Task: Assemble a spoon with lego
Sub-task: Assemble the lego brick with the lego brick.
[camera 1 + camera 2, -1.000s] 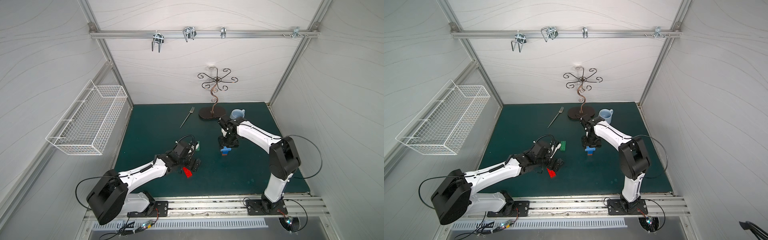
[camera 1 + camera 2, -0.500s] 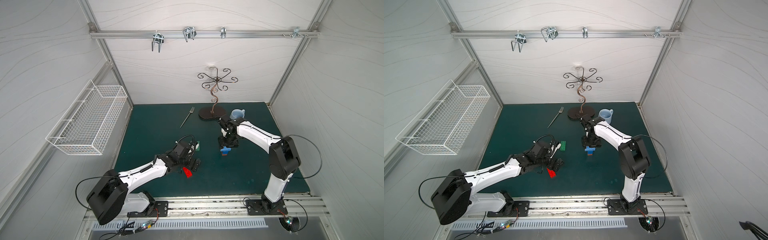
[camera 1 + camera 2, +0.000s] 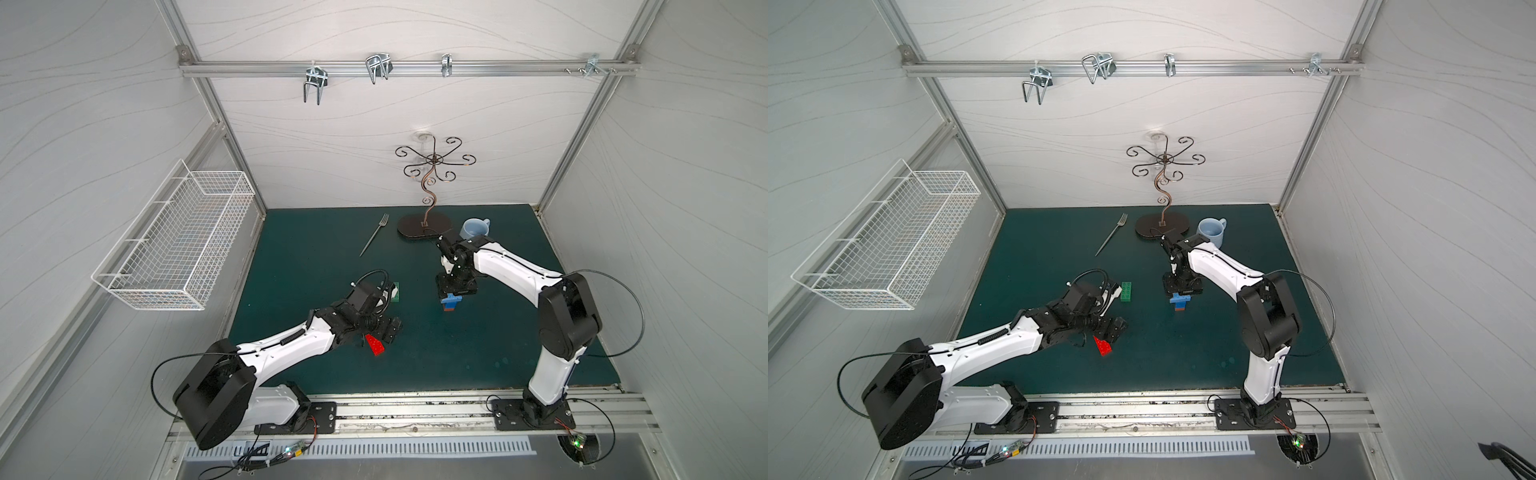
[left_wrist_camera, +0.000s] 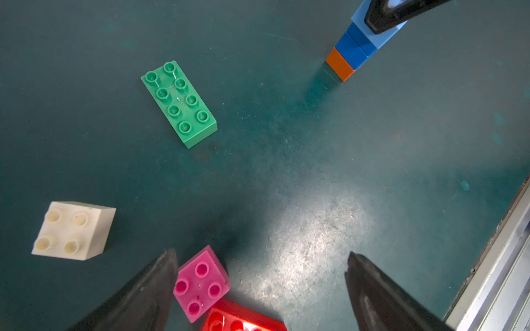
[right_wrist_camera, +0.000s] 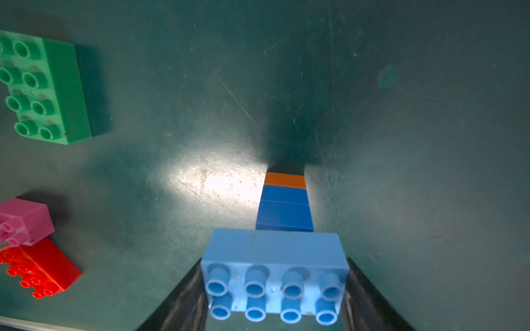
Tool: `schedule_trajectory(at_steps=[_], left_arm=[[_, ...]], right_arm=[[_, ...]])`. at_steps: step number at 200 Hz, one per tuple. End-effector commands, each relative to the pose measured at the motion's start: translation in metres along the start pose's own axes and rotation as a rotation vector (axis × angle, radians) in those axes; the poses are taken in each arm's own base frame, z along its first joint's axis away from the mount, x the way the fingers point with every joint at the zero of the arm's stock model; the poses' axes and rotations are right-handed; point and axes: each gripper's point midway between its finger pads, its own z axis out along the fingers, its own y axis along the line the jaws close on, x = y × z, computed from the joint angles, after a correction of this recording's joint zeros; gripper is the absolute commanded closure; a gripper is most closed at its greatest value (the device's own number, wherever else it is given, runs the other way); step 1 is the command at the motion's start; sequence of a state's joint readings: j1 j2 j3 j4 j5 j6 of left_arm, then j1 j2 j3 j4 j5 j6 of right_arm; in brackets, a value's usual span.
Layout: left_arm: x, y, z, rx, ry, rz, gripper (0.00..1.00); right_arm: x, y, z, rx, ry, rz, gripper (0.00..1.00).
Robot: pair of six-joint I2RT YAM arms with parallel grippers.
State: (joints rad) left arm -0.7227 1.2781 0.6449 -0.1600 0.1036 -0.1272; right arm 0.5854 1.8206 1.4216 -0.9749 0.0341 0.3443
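My right gripper (image 5: 275, 286) is shut on the ends of a long light blue brick (image 5: 275, 258). That brick tops a narrow stem of two blue bricks (image 5: 284, 209) and an orange brick (image 5: 284, 180), the part-built spoon (image 3: 451, 301), whose orange end is down at the mat. My left gripper (image 4: 259, 256) hangs open just above the mat with nothing between its fingers. A pink brick (image 4: 200, 283) lies beside one finger (image 4: 160, 275) and against a red brick (image 4: 241, 318). A green brick (image 4: 179, 103) and a cream brick (image 4: 71, 230) lie loose farther off.
A silver fork (image 3: 374, 240), a dark hook stand (image 3: 424, 230) and a light blue mug (image 3: 476, 227) sit at the back of the green mat. A white wire basket (image 3: 178, 237) hangs on the left wall. A metal rail (image 3: 415, 409) runs along the front edge.
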Motion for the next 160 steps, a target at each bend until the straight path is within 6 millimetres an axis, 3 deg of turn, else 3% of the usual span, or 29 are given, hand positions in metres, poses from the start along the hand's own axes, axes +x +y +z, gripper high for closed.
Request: schedule_trajectory(at_steps=[1, 25, 57, 160], left_arm=[[-0.011, -0.001, -0.003, -0.009, -0.033, 0.011, 0.03], [-0.011, 0.0, -0.004, -0.013, -0.036, 0.012, 0.03], [-0.01, 0.0, -0.003, -0.01, -0.032, 0.009, 0.03], [-0.007, 0.001, -0.004, -0.016, -0.034, 0.005, 0.03]], right_arm=[[0.018, -0.011, 0.036, 0.044, 0.107, 0.026, 0.38], [0.02, -0.002, 0.039, -0.01, 0.107, -0.001, 0.38], [0.028, -0.007, 0.044, -0.046, 0.145, 0.067, 0.38], [0.02, 0.007, 0.019, -0.019, 0.047, 0.004, 0.39]])
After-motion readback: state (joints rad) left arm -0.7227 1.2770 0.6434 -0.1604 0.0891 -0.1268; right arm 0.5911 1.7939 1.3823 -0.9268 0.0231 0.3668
